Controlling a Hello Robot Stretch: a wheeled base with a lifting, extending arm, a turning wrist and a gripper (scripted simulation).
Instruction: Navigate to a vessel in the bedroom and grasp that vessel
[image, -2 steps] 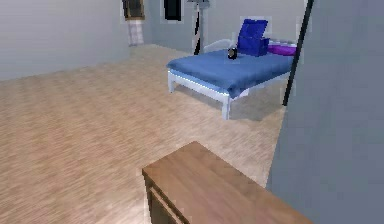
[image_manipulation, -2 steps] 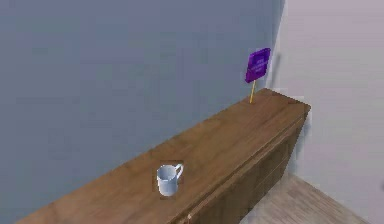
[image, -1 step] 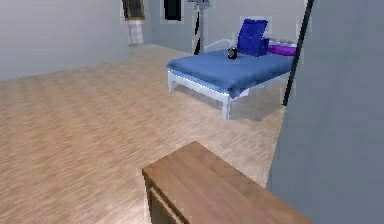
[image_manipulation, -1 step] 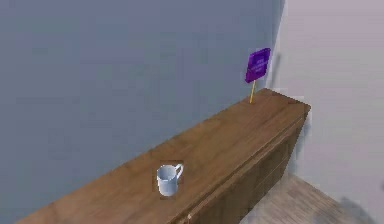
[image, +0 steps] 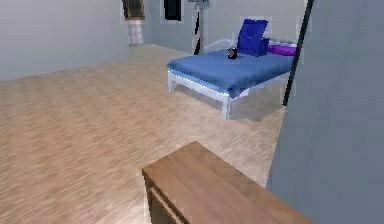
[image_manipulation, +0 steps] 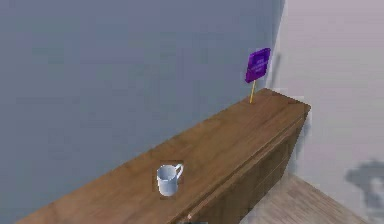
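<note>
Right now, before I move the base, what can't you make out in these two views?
- Forward view: the small dark thing on the bed is too small to identify.
- Forward view: the grey wall hides the bed's right side.
- Forward view: the wooden cabinet is cut off by the bottom edge.
- Arm side view: the purple sign is too small to read; whether the white mug holds anything is unclear.

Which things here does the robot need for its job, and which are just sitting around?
For the job: white mug.
Just lying about: purple sign on a stick, wooden dresser, blue bed, purple pillow.
</note>
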